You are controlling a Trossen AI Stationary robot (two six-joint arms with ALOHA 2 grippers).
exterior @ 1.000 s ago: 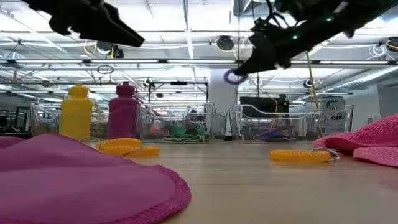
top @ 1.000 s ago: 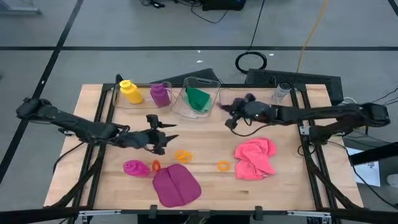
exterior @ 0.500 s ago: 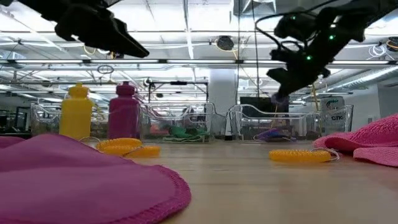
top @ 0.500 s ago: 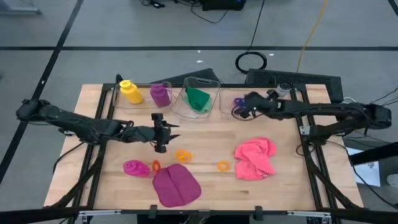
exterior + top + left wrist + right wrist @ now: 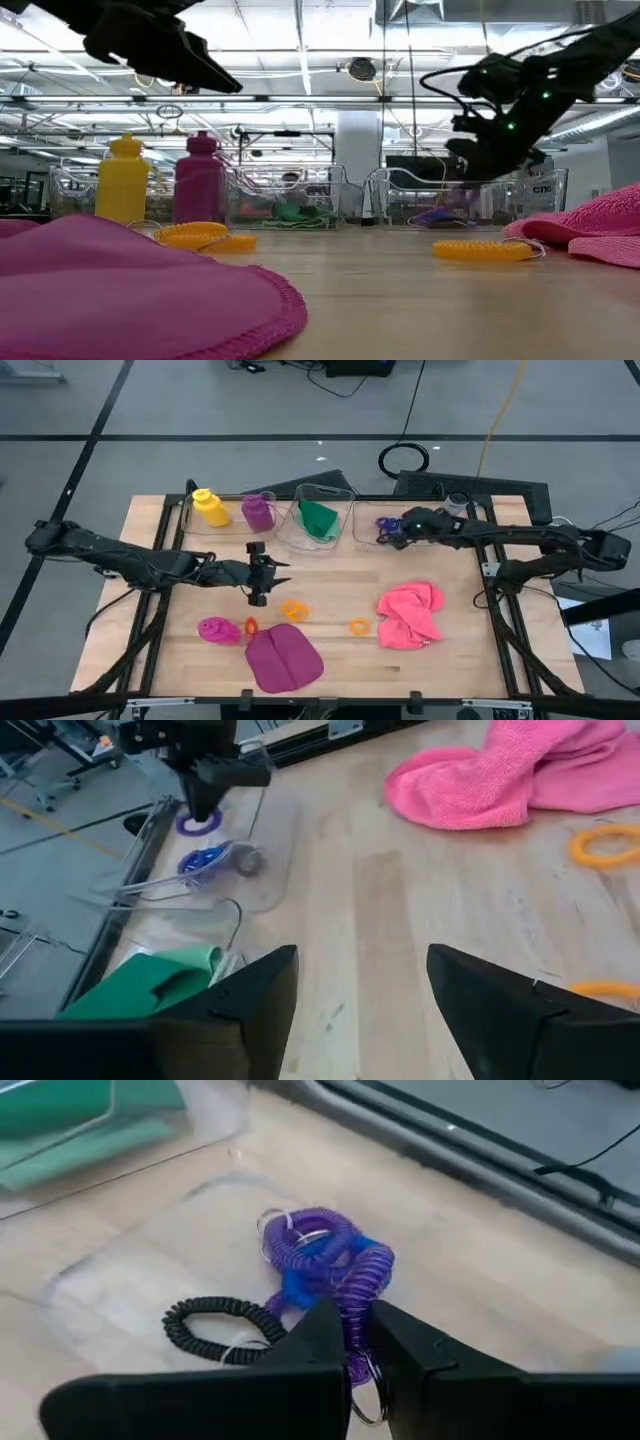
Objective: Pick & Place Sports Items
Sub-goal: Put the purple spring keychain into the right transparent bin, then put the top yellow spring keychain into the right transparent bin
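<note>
My right gripper (image 5: 392,530) is shut on a purple ring (image 5: 199,821) and holds it above the clear bin (image 5: 366,538) at the far right. Purple and blue rings (image 5: 322,1252) and a black one (image 5: 214,1324) lie in that bin. My left gripper (image 5: 258,574) hangs open over the table's middle left, above bare wood. Three orange rings (image 5: 294,610) lie on the wood, one next to a bunched magenta cloth. Near them are another magenta cloth (image 5: 282,658) and a pink cloth (image 5: 410,612). My right gripper pinches the purple coil ring (image 5: 356,1312) between its two shut fingers, which slant down from the table's right side. The ring hangs below the fingertips, lifted clear, above the rings in the bin.
A yellow bottle (image 5: 210,507) and a purple bottle (image 5: 258,512) stand in the far left bin. A green cloth (image 5: 318,518) fills the middle bin. The three bins line the far edge; bare wood lies between the cloths and the bins.
My right gripper, still shut on the purple ring, has gone toward the table's far right and down, from over the open wood to above the right bin, tipping further downward.
</note>
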